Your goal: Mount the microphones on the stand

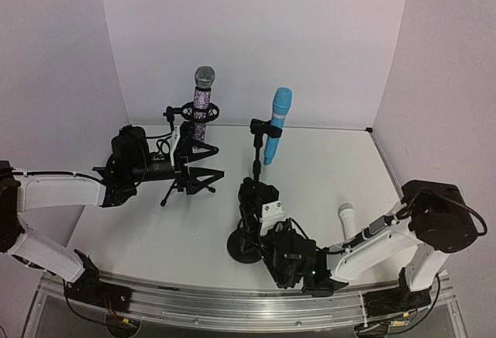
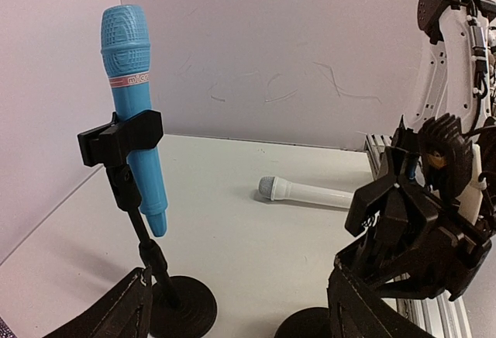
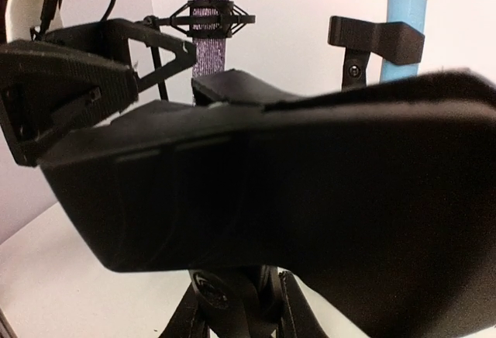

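The glittery purple-silver microphone (image 1: 203,98) stands upright in a shock mount on a black tripod stand (image 1: 186,184); its body shows in the right wrist view (image 3: 211,12). The light blue microphone (image 1: 277,125) sits clipped in a round-base stand (image 2: 182,307). The white microphone (image 1: 346,215) lies flat on the table, partly behind my right arm, and shows in the left wrist view (image 2: 310,193). My left gripper (image 1: 211,163) is open and empty beside the tripod. My right gripper (image 1: 260,198) is shut on the top of a third stand with a round base (image 1: 242,246); that stand's black clip (image 3: 310,191) fills the right wrist view.
The white table ends at a wall behind and on both sides. The metal rail (image 1: 232,307) with the arm bases runs along the near edge. The blue microphone's stand pole (image 1: 256,156) rises just behind my right gripper.
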`<control>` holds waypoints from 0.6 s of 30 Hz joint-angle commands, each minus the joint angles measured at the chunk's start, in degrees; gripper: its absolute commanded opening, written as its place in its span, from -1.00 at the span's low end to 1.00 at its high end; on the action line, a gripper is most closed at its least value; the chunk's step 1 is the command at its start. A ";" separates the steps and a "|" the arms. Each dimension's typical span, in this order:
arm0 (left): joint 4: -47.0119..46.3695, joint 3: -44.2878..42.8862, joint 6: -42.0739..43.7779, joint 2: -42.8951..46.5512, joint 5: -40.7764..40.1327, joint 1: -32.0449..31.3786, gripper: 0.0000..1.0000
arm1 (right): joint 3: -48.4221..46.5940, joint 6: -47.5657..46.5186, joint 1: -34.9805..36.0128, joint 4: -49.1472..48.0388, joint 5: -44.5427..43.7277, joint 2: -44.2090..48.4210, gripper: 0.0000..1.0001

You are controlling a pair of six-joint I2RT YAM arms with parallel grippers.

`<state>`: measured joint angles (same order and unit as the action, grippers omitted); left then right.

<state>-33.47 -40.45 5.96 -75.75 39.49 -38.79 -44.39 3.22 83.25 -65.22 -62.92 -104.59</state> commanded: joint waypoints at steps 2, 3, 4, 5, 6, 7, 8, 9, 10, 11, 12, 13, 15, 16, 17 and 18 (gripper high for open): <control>-1.29 -1.00 0.04 0.11 1.36 0.21 0.55 | 0.53 4.70 0.16 3.64 -1.62 1.67 -1.00; -1.32 -1.05 0.06 0.08 1.34 0.18 0.55 | 0.71 4.92 0.16 3.73 -1.75 1.36 -1.00; -1.20 -1.17 0.17 0.07 1.38 0.16 0.55 | 1.00 5.14 0.16 3.93 -1.81 1.09 -1.00; -0.99 -1.26 0.26 0.07 1.44 0.21 0.55 | 1.26 5.73 0.15 4.13 -1.67 0.90 -1.00; -0.86 -1.34 0.35 0.03 1.56 0.24 0.55 | 1.52 6.11 0.14 4.29 -1.47 0.69 -1.00; -0.79 -1.38 0.39 -0.03 1.66 0.23 0.55 | 1.72 6.20 0.14 4.45 -1.23 0.52 -1.00; -0.77 -1.42 0.38 -0.07 1.73 0.21 0.55 | 1.85 6.07 0.16 4.71 -0.68 0.53 -1.00; -0.77 -1.47 0.37 -0.10 1.81 0.23 0.55 | 1.96 5.99 0.16 5.19 0.08 0.71 -1.00; -0.77 -1.48 0.32 -0.11 1.88 0.22 0.55 | 1.94 6.01 0.16 6.02 0.53 1.01 -0.97; -0.82 -1.47 0.31 -0.12 1.91 0.18 0.55 | 1.82 5.94 0.16 6.91 1.39 1.40 -0.81; -0.83 -1.46 0.34 -0.11 1.94 0.19 0.55 | 1.58 5.74 0.16 7.73 2.49 1.78 -0.55; -0.82 -1.46 0.32 -0.10 1.99 0.20 0.56 | 1.39 5.65 0.16 8.53 3.28 2.09 -0.25; -0.86 -1.35 0.45 -0.07 2.04 0.20 0.57 | 1.27 6.65 0.18 11.19 4.37 3.24 0.11; -0.90 -1.31 0.50 -0.04 2.08 0.21 0.58 | 1.26 7.35 0.19 12.65 4.73 3.87 0.26; -0.96 -1.30 0.54 0.07 2.16 0.21 0.58 | 1.50 8.20 0.25 14.30 5.38 4.72 0.59; -0.95 -1.30 0.64 0.17 2.17 0.13 0.59 | 1.89 9.08 0.30 15.83 6.03 5.57 0.74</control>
<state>-33.47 -40.45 5.98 -75.77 40.51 -38.79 -42.96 9.21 83.33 -55.76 -59.99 -103.94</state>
